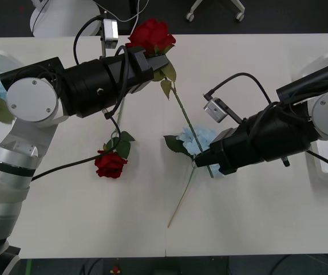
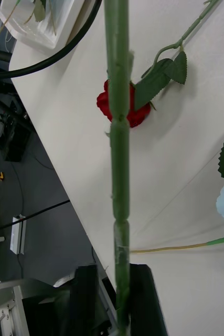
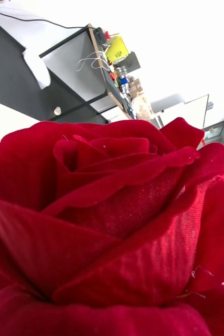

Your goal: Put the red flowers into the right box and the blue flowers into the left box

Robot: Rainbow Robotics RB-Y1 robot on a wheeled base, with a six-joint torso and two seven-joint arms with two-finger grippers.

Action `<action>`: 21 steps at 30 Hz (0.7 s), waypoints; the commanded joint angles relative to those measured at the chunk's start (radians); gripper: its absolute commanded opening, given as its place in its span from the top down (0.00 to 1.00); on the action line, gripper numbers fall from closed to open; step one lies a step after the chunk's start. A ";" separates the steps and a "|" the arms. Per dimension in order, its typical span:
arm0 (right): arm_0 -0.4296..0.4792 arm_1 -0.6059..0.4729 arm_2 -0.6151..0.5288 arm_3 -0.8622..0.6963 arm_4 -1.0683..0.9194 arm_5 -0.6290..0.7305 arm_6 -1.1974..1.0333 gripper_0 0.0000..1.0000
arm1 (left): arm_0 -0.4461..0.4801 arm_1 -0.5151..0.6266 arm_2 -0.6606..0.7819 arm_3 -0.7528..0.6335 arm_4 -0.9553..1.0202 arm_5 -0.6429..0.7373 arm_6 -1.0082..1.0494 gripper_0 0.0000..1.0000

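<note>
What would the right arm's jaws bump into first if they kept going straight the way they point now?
Probably nothing more than the green stem the right gripper already holds. Beyond it, toward the robot's left, lies the red rose on the table, though depth is hard to judge.

two red roses (image 1: pixel 151 33), two blue flower heads (image 1: pixel 198 140), two white boxes (image 1: pixel 327 157).

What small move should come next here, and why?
Probably the left gripper should let go of the red rose, leaving it to the right gripper. Both hold the same flower: the left just below the bloom, the right closed on the stem lower down. The right box lies beyond the right arm.
</note>
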 commanded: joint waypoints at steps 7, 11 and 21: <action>0.012 0.019 0.005 -0.027 0.036 -0.009 0.007 1.00 | -0.043 -0.021 0.009 -0.043 -0.006 -0.014 0.087 0.76; 0.012 0.008 0.005 -0.027 0.047 -0.011 -0.004 1.00 | -0.038 -0.017 0.018 -0.042 -0.022 -0.014 0.089 0.29; 0.011 -0.053 -0.049 -0.001 0.099 -0.009 -0.057 1.00 | -0.009 0.043 0.213 -0.043 0.014 0.309 0.058 0.03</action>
